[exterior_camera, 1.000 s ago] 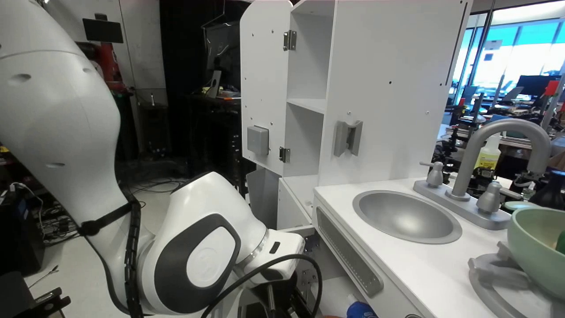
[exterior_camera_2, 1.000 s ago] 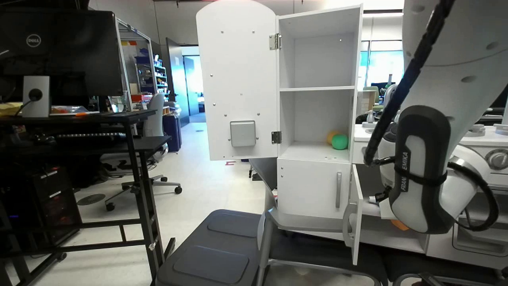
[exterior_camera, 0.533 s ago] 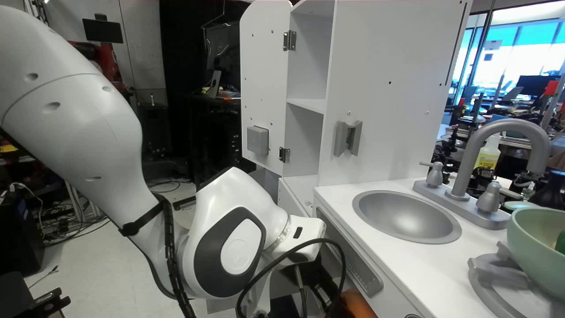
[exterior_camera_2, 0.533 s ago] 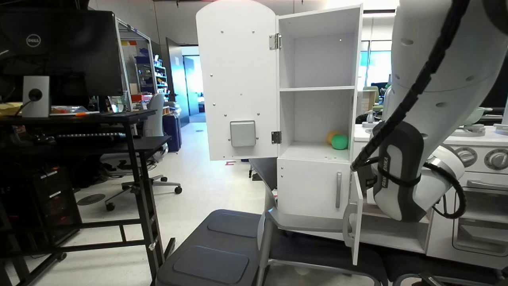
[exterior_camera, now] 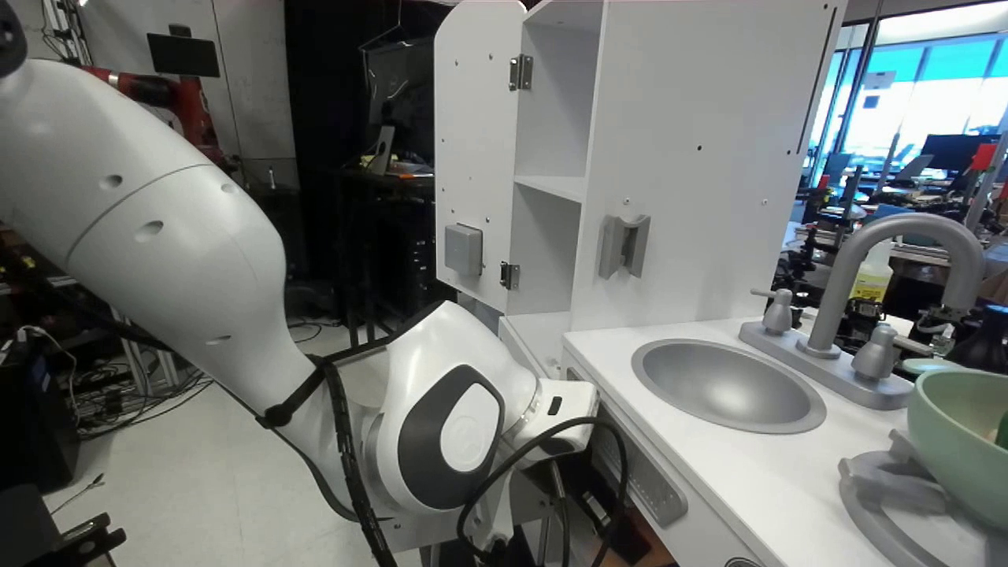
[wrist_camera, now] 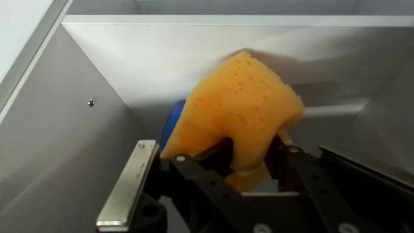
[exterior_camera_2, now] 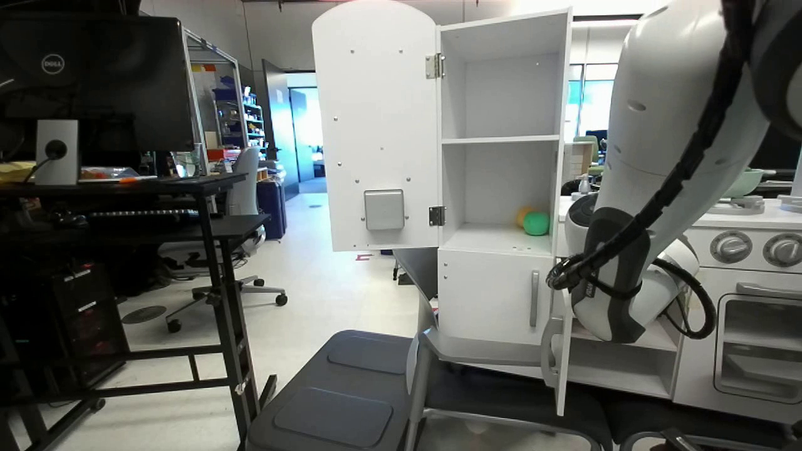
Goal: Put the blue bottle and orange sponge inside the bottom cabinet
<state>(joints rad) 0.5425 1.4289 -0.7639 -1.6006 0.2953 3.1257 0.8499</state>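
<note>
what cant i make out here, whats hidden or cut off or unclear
Most of the blue bottle: wrist view, behind the orange sponge.
Whether the orange sponge touches anything beneath it: wrist view, behind the gripper.
Upper inside of the bottom cabinet: in an exterior view, behind the arm.
What the green thing in the pale green bowl is: in an exterior view, cut off by the right edge.

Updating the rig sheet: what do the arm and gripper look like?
White arm with dark grey panels, a ribbed black cable and a black strap. Gripper: black, with bright round screws and a silver bar at one side.
</note>
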